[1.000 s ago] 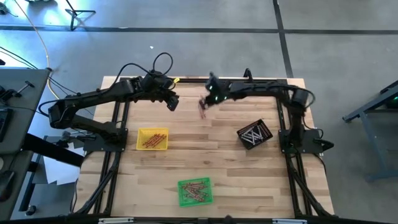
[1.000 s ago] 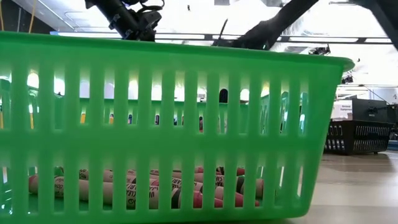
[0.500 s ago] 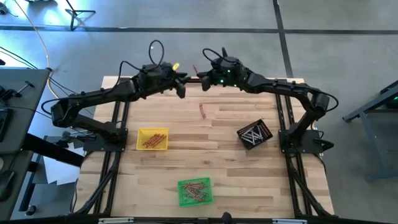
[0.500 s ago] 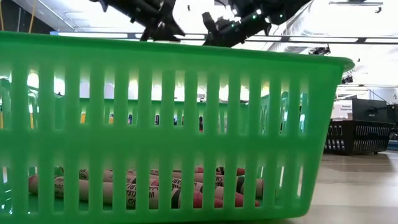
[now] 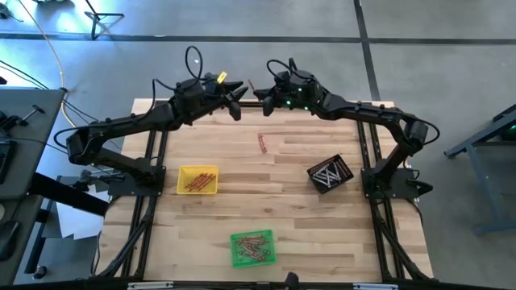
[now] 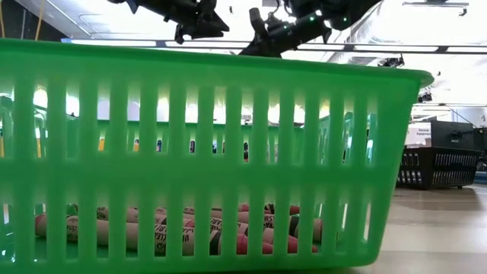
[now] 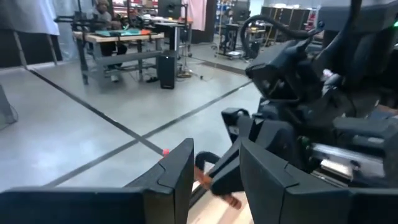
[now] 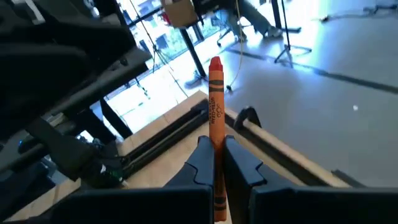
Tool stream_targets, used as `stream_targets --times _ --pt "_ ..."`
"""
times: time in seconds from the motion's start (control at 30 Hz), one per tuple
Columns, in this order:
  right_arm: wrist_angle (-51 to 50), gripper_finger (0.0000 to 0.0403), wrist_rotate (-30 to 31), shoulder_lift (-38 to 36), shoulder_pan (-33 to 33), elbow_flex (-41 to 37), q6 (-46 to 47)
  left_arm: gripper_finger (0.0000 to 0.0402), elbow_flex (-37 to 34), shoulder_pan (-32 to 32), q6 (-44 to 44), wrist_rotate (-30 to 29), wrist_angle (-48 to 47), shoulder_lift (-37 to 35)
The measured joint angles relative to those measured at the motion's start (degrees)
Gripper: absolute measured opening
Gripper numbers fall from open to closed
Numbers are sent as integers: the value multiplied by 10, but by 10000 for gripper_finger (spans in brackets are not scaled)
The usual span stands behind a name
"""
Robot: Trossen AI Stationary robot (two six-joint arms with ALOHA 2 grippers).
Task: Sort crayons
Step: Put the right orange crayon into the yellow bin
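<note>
My right gripper [image 5: 260, 98] is raised over the table's far edge, shut on an orange crayon [image 8: 215, 106], which also shows in the high view [image 5: 251, 85]. My left gripper [image 5: 239, 95] is open, just to its left and pointing at it. In the left wrist view the crayon [image 7: 211, 184] shows beyond the gap between the left fingers, apart from them. Another reddish crayon [image 5: 261, 142] lies flat on the table. More crayons lie in the yellow tray [image 5: 197, 179], the green tray [image 5: 252, 247] and the black tray [image 5: 330, 173]. My right gripper pinches the crayon's lower half [image 8: 215, 148] between its two fingers. The crayon runs across the fingers, and its pointed end [image 8: 214, 62] sticks out well past the fingertips. It is lifted clear of the table.
The green tray's slotted wall [image 6: 228, 114] fills the low view, with crayons [image 6: 190, 232] on its floor. Both grippers show high above it there. Bare wood lies between the trays. Black frame rails run along the table's left and right sides.
My right gripper has risen from near the loose crayon at mid-table and gone toward the far edge, carrying the orange crayon. My left gripper has risen and gone toward the table's far edge, up to the right gripper. The loose crayon has stayed on the table.
</note>
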Motion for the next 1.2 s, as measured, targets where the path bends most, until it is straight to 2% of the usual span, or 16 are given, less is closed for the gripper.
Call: stream_targets --times 0.27,0.53,0.63,0.77,1.03,1.2 --pt "67 1 1 0 -1 0 -63 116 1 14 3 0 9 7" --pt "81 1 -1 0 -1 0 -105 116 1 26 2 2 14 14" --pt "89 0 -19 0 -1 0 -106 116 1 29 2 3 38 18" --pt "89 0 -27 0 0 0 -106 116 1 30 0 31 71 37" --pt "84 0 -39 0 14 1 -119 116 1 29 -72 59 117 79" --pt "83 0 -41 0 15 1 -116 113 1 29 -52 75 125 80"
